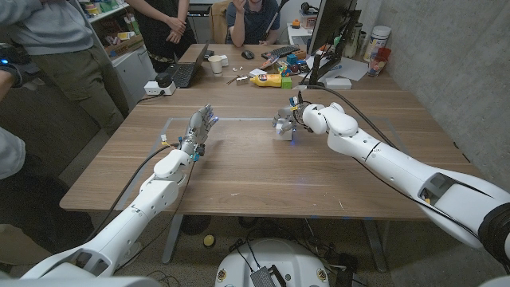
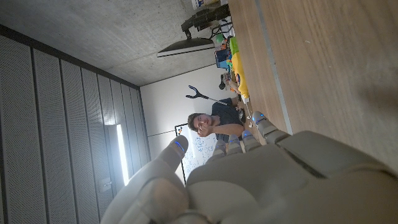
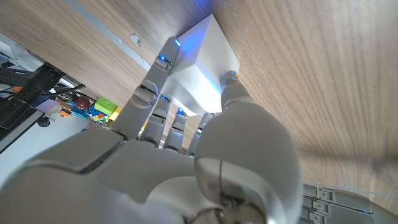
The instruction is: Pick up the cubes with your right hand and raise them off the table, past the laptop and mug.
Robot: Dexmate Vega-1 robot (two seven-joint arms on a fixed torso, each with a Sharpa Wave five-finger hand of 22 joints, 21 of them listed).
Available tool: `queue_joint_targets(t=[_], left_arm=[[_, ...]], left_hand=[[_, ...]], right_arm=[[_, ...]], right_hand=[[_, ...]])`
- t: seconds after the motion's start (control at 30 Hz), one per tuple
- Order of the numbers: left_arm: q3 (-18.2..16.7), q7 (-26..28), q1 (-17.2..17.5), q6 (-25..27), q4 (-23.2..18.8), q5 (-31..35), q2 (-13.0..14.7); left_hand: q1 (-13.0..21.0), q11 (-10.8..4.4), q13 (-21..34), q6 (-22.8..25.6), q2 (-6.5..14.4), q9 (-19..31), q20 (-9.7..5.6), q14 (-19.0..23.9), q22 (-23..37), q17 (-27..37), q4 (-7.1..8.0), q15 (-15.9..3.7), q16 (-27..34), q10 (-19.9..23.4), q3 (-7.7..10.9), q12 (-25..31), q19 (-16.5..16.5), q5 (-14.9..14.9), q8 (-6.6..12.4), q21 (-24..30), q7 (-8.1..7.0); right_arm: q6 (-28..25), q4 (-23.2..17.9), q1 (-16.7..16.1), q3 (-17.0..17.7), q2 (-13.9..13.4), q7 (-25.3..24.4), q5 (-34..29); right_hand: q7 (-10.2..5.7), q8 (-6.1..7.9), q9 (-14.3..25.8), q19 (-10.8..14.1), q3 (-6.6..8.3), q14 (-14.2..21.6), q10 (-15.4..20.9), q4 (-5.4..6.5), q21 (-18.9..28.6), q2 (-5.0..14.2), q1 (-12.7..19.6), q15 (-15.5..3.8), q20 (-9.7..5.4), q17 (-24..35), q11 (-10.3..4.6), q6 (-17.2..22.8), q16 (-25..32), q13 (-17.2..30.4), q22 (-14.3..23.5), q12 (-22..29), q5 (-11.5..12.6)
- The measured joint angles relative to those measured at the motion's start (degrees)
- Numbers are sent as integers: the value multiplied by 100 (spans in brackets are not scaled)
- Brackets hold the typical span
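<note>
A white cube (image 1: 280,128) sits near the middle of the wooden table (image 1: 263,171), and my right hand (image 1: 292,118) grips it from the right side. In the right wrist view the cube (image 3: 202,65) is pinched between the fingers (image 3: 152,81) and the thumb, close against the wood; I cannot tell whether it is off the table. My left hand (image 1: 198,130) hovers edge-down above the table's left, fingers apart and pointing away, holding nothing. In the left wrist view the back of the left hand (image 2: 267,180) shows, fingers stretched along the table (image 2: 329,68).
Beyond the cube, an open laptop (image 1: 185,70) and a white mug (image 1: 216,64) stand at the far left of the table. A yellow object (image 1: 267,80), coloured clutter and a monitor (image 1: 331,36) are at the far right. People (image 1: 251,17) stand and sit behind the table.
</note>
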Motion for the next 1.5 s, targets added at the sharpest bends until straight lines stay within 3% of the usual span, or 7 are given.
queue_joint_targets(t=[0.1,0.4,0.8,1.5], left_arm=[[-1,0,-2,0,7,-1,0],[-3,-9,-5,-1,13,-9,-2],[-10,-12,30,-9,-27,-15,16],[-17,0,122,-36,-139,-17,46]], left_hand=[[0,0,0,0,0,0,0,0,0,0,0,0,0,0,0,0,0,0,0,0,0],[0,0,0,0,0,0,0,0,0,0,19,0,0,0,-19,0,0,0,0,0,0],[0,0,0,0,0,0,0,0,-1,0,19,0,0,0,-19,0,0,0,0,-21,0],[0,0,0,0,0,0,0,0,-1,0,18,0,0,0,-18,0,0,0,0,-43,0]], right_arm=[[29,12,8,1,2,12,18],[100,38,14,35,0,21,112],[168,-121,-23,103,-96,-5,249],[16,-886,-126,395,-393,-304,279]], right_hand=[[61,89,21,75,4,148,281,-4,99,-98,98,148,-8,168,280,189,199,144,27,10,-7],[136,176,195,105,7,297,473,-7,258,-204,203,297,21,426,473,302,293,391,106,131,-28],[227,215,276,105,7,431,482,-7,352,-303,303,410,21,535,482,393,292,474,133,370,-57],[155,301,433,104,-8,539,558,8,575,-378,378,500,21,785,557,531,312,664,212,488,-118]])
